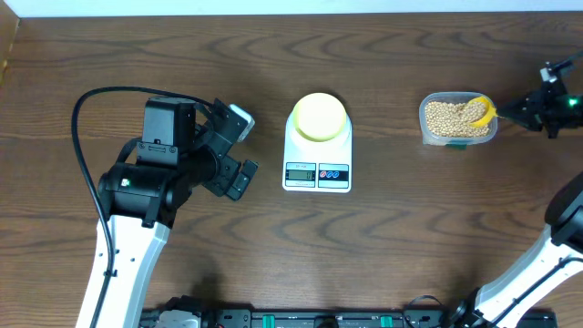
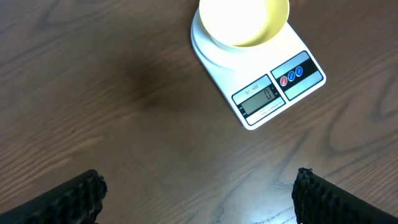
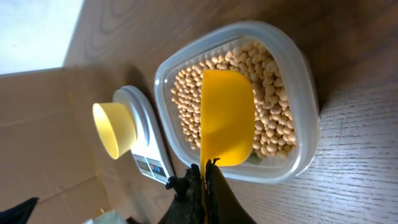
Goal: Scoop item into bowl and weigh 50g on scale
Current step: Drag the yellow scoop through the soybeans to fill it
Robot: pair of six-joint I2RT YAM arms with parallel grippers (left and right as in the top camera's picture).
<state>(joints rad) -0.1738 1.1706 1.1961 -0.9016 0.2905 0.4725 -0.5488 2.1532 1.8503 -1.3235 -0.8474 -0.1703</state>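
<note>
The pale yellow bowl (image 1: pixel 319 117) sits on the white scale (image 1: pixel 317 173) at the table's middle; both show in the left wrist view, the bowl (image 2: pixel 244 22) and the scale (image 2: pixel 273 93). The bowl looks empty. Tan beans (image 1: pixel 453 117) fill a clear plastic tub (image 1: pixel 458 137) at the right. My right gripper (image 1: pixel 521 109) is shut on the handle of a yellow scoop (image 3: pixel 227 118), whose blade rests in the beans (image 3: pixel 267 106). My left gripper (image 2: pixel 199 196) is open and empty, above bare table left of the scale.
The tub (image 3: pixel 298 155) stands on the wood table right of the scale (image 3: pixel 146 140). A black cable (image 1: pixel 86 118) loops by the left arm. Equipment lines the table's front edge (image 1: pixel 291 319).
</note>
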